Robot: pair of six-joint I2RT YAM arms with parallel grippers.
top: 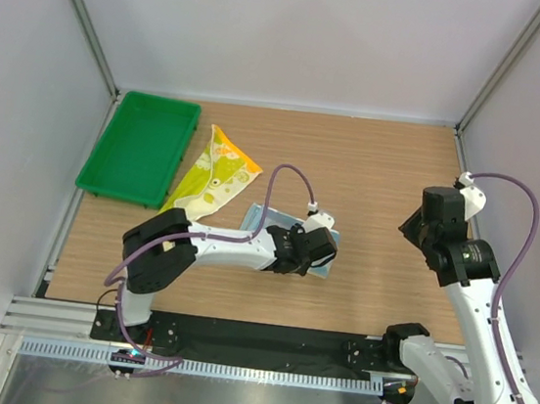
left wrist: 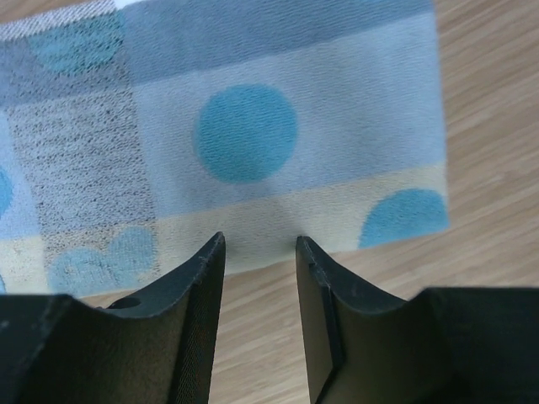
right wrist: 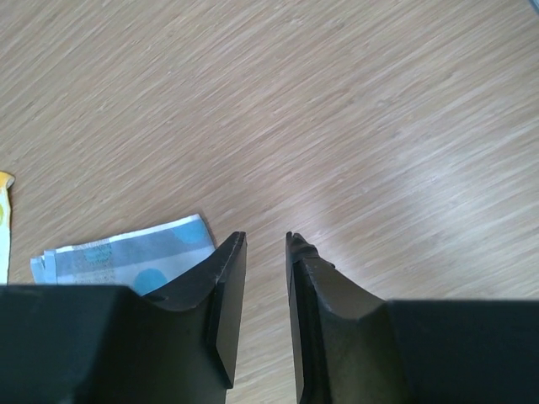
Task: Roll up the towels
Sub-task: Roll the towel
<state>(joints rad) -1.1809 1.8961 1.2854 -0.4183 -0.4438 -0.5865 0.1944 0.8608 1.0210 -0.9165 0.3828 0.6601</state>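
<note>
The light blue towel (top: pixel 260 220) lies folded flat on the wooden table, mostly under my left gripper (top: pixel 314 257). In the left wrist view this towel (left wrist: pixel 253 109) shows blue dots. My left gripper (left wrist: pixel 259 244) stands open, its tips at the cloth's near edge with the edge of the cloth between the fingers. The yellow-green towel (top: pixel 216 174) lies stretched out beside the tray. My right gripper (top: pixel 410 229) hangs raised at the right, apart from both towels. In the right wrist view the right gripper (right wrist: pixel 265 238) has a narrow gap with nothing in it, and the blue towel (right wrist: pixel 126 252) lies to its left.
A green plastic tray (top: pixel 142 147) stands at the back left corner. Grey walls close in the table on three sides. Bare wood (top: pixel 382 176) stretches between the two arms and behind them.
</note>
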